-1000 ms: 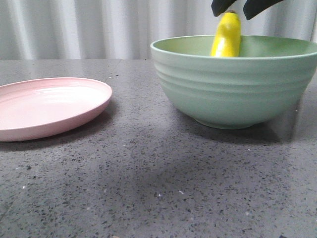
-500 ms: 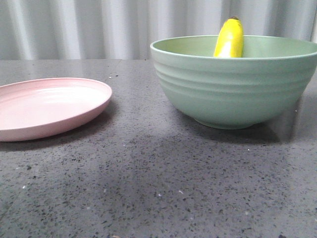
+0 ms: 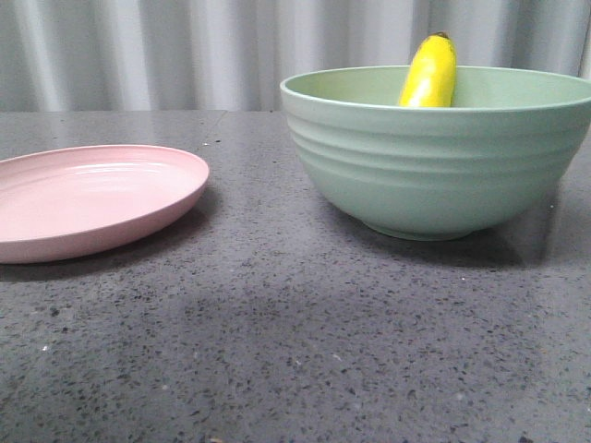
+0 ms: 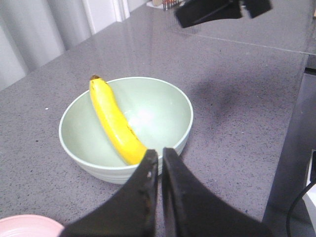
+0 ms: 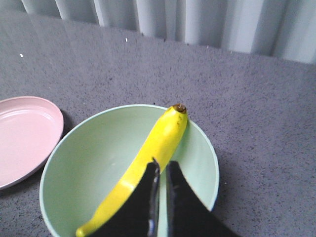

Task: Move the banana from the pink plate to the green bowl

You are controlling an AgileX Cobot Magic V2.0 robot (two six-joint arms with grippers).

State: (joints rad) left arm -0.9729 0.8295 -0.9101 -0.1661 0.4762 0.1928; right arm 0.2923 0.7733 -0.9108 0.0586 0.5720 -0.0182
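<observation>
In the front view, the banana [image 3: 430,72] stood inside the green bowl [image 3: 439,157], its dark tip poking above the far rim and leaning against the wall. The pink plate [image 3: 92,198] sat bare on the grey surface [image 3: 277,351], well apart from the bowl, to the robot's left. No arm showed here.

In the left wrist view, the left end effector [image 4: 159,160] hung above the near rim of the bowl with its dark fingers pressed together and nothing between them. The banana lay propped diagonally, one end down in the bowl's bottom and the stem end resting on the rim. A dark part of the other arm [image 4: 222,10] showed beyond the bowl.

In the right wrist view, the right end effector [image 5: 161,170] was over the bowl, its fingers nearly together and empty, with the banana below and clear of them.

The transfer itself looked done; what remained was judged to be retreat. Doing that well would mean lifting both arms straight up before swinging away, so neither finger clipped the raised banana end or nudged the bowl's rim.
</observation>
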